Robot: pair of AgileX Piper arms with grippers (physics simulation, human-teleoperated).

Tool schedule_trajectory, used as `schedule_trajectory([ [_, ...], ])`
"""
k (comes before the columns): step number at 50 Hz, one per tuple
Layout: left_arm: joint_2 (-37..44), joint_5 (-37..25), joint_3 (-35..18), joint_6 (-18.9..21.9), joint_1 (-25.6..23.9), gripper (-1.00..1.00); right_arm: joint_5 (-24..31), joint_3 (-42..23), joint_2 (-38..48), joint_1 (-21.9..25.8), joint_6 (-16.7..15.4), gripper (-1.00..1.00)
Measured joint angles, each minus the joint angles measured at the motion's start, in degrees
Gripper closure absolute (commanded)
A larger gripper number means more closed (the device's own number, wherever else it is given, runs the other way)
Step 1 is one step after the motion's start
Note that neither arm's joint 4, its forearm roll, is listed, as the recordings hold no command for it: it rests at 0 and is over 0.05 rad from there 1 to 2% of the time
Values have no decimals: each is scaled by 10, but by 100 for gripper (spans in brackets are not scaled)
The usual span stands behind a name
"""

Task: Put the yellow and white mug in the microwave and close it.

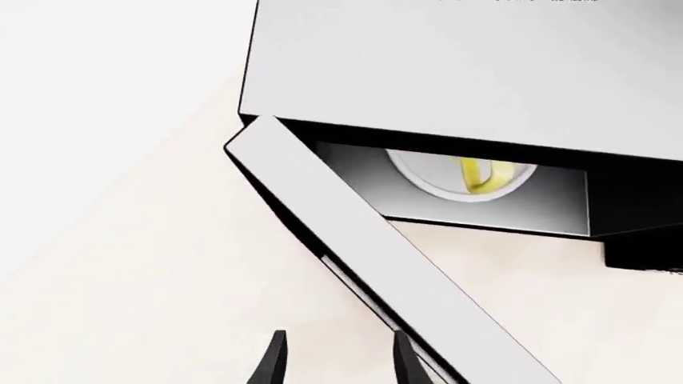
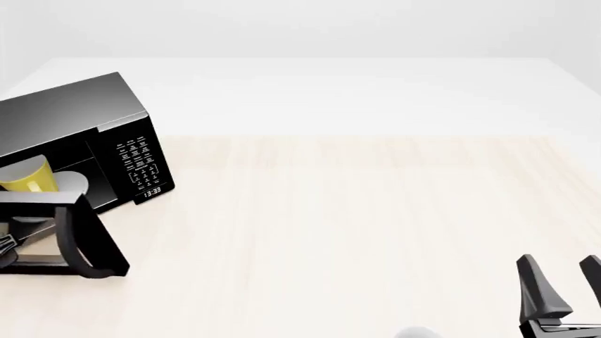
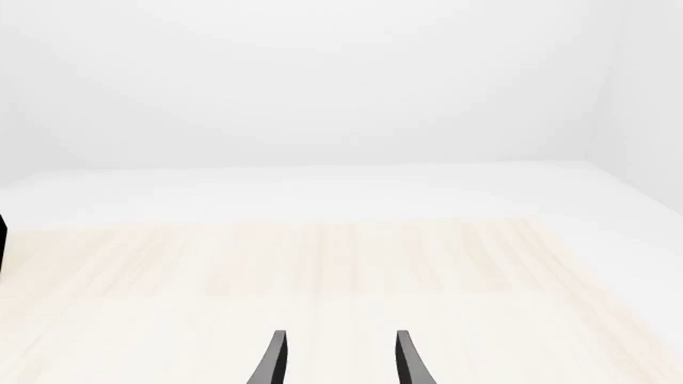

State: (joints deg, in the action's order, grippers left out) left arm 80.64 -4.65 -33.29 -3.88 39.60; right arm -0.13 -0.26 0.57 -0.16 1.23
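while microwave (image 2: 75, 120) clock reads 13:33, door (image 2: 89, 236) open, mug (image 2: 27, 176) inside

Left hand (image 1: 336, 360) fingers parted, empty; right hand (image 2: 564, 285) parted, empty.

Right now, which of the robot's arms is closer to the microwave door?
Left. The left gripper is right beside the open microwave door. The right gripper hangs far across the table, at its opposite side.
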Motion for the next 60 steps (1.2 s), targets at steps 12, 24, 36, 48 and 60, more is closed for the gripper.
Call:
schedule_trajectory([
  [12,0,5,-9,-10,-20,-100,0,0,0,0,0,-100],
  [24,2,11,-24,-15,-35,-100,0,0,0,0,0,-100],
  [36,10,20,-38,-18,-44,-100,0,0,0,0,0,-100],
  [48,23,28,-53,-22,-50,-100,0,0,0,0,0,-100],
  [60,40,36,-69,-28,-58,-100,0,0,0,0,0,-100],
])
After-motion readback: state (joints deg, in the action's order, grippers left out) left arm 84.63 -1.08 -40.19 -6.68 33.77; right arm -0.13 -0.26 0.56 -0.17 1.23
